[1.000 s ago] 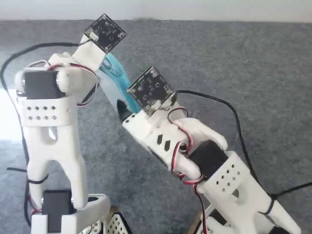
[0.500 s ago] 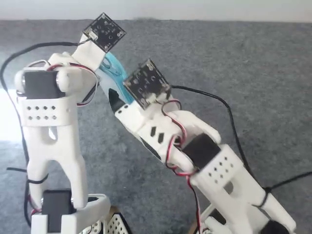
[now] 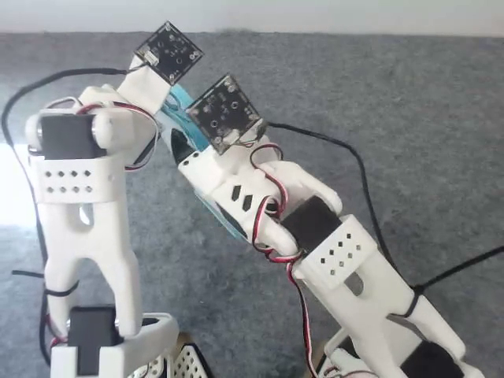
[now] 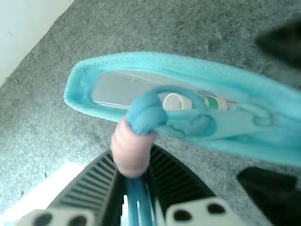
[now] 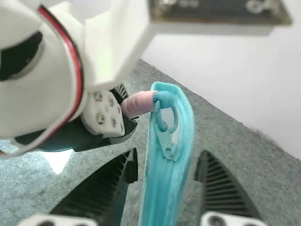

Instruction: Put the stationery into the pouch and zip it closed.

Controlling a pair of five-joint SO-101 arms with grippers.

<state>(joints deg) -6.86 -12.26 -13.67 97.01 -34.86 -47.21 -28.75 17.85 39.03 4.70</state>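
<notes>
My left gripper (image 4: 135, 188) pinches the teal pouch (image 4: 197, 63) by its end. My right gripper (image 5: 167, 165) is spread, straddling the zip pull (image 5: 164, 136).

The left gripper (image 4: 135, 175) is clamped on a turquoise strip of the pouch (image 4: 188, 63), with the knotted tab against its pink cap (image 4: 131, 150). Just beyond the fingers, the pouch's open mouth shows a white-and-green pen (image 4: 188, 101) and the zipper pull (image 4: 235, 125)

Left hand (image 4: 136, 169) blocks the pouch (image 4: 197, 66) at its end.
</notes>
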